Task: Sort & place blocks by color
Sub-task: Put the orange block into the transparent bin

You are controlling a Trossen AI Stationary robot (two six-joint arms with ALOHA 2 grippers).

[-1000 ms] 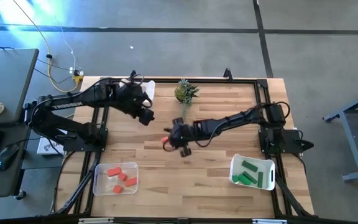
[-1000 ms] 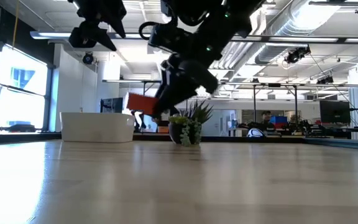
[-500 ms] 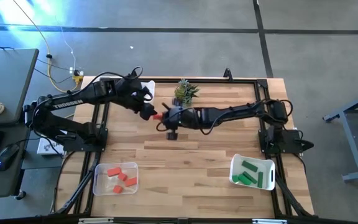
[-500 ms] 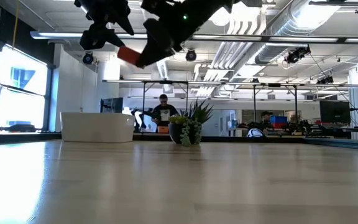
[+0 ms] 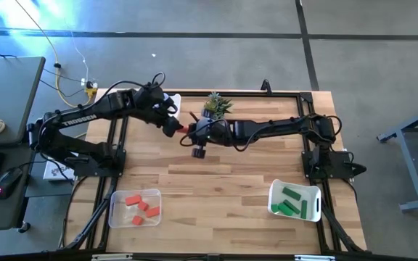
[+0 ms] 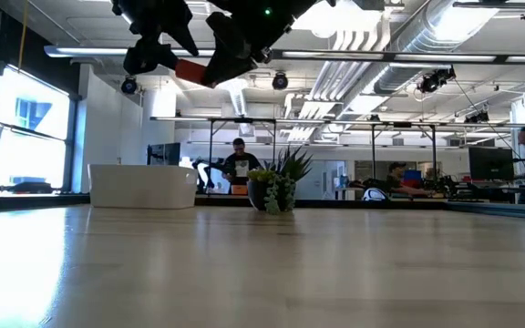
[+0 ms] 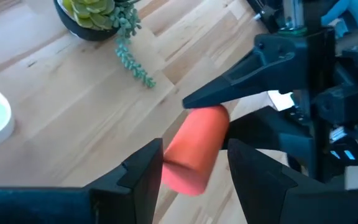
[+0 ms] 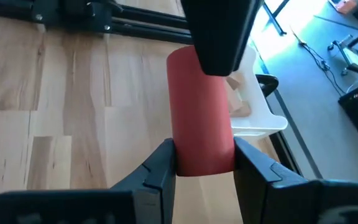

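A red-orange round block (image 5: 183,130) hangs in the air above the table's far middle, between my two grippers. My right gripper (image 5: 191,133) is shut on it. My left gripper (image 5: 174,128) faces it from the left. It is open, with one finger (image 7: 143,169) on each side of the block's free end (image 7: 188,163). In the low view the block (image 6: 190,70) shows high above the tabletop. A clear bin (image 5: 115,210) at the near left holds red blocks, and a white bin (image 5: 274,194) at the near right holds green ones. My right gripper pinches the block's curved sides (image 8: 185,155) between its two fingers, at the end nearest the wrist. The fingers come from the table's right, slanting a little downward, and lie along the block. The block sticks out beyond the fingertips, lifted clear of the table. My left gripper's fingers flank the other end; I cannot tell whether they touch it.
A small potted plant (image 5: 216,106) stands just beyond the two grippers. A white bin (image 8: 253,115) with tan pieces sits at the far left, under the left arm. Bare wood lies between the two near bins.
My right gripper has carried the red block up off the table and toward the far left, rolling as it went. It now stands at my left gripper. My left gripper has swung slightly toward the block, so that its fingers now flank the block's free end.
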